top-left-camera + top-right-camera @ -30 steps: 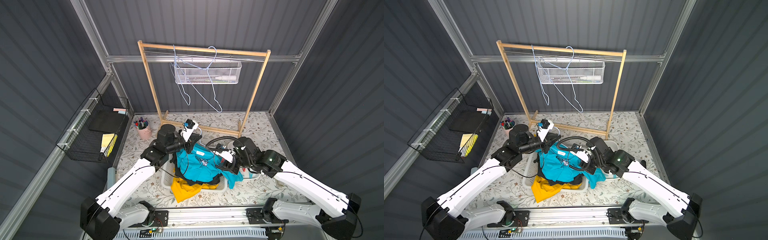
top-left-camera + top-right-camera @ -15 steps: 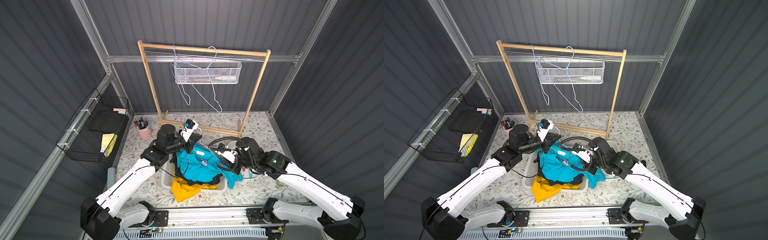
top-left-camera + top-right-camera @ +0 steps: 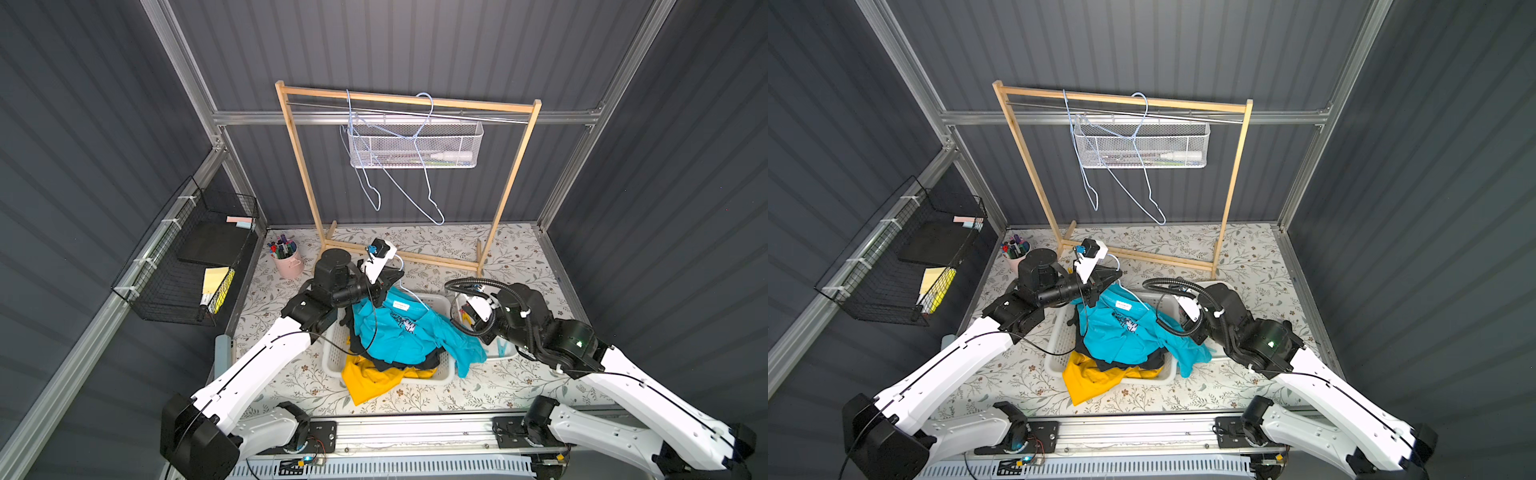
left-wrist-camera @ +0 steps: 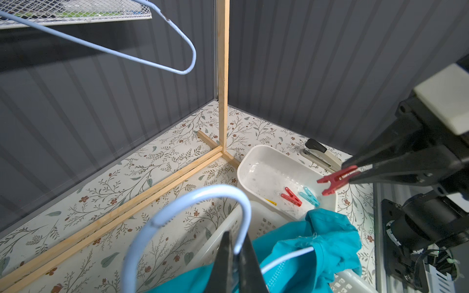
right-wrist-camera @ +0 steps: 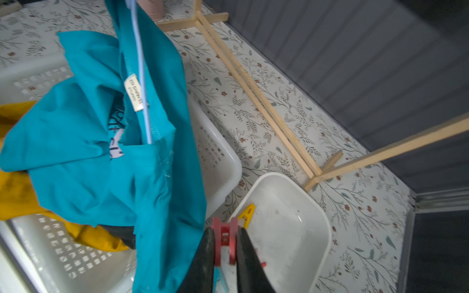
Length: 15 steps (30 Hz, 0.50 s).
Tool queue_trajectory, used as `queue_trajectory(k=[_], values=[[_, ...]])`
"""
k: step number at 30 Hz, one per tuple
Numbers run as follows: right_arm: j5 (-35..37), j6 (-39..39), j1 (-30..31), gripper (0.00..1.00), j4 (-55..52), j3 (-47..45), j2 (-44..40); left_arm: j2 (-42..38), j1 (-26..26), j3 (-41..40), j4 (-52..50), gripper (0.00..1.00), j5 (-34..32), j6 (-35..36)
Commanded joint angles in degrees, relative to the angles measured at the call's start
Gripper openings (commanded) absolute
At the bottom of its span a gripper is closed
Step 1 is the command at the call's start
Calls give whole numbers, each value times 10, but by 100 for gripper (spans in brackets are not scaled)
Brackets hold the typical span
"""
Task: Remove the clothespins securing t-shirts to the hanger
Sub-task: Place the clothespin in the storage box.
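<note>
Fingers of the right claw pinch a red clothespin between their black tips, with the peg's forked end pointing away from the wrist. The peg hangs above a small white tub, close to the tub's near rim. Inside the tub lie a yellow clothespin, a second red clothespin and a blue-green clothespin, the last two side by side. A stapler sits just beside the tub.

The left claw is clamped tight on the thin light-blue wire of a hanger, just below its hook. A teal t-shirt hangs from this hanger, its neck label showing. It slumps over a white laundry basket in the middle of the flowered table, left of the tub. One teal sleeve trails over the basket's right rim towards the tub. Under the teal shirt lies a black t-shirt. Beneath that is a yellow t-shirt, which spills over the basket's near rim onto the table.

At the far side stands a wooden clothes rack. Two bare wire hangers hang from its rail, and a white mesh tray is fixed to the wall behind it. A pink cup of pens stands at the far left of the table. A black wire basket holding papers is fixed to the left wall.
</note>
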Motion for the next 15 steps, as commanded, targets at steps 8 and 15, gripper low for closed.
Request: queue_trajectory(k=[8, 15], values=[[139, 48, -15, 38, -4, -43, 29, -12, -1, -6, -2, 0, 5, 11], [142, 56, -23, 71, -6, -27, 32, -16, -1, -7, -1, 0, 6, 14]])
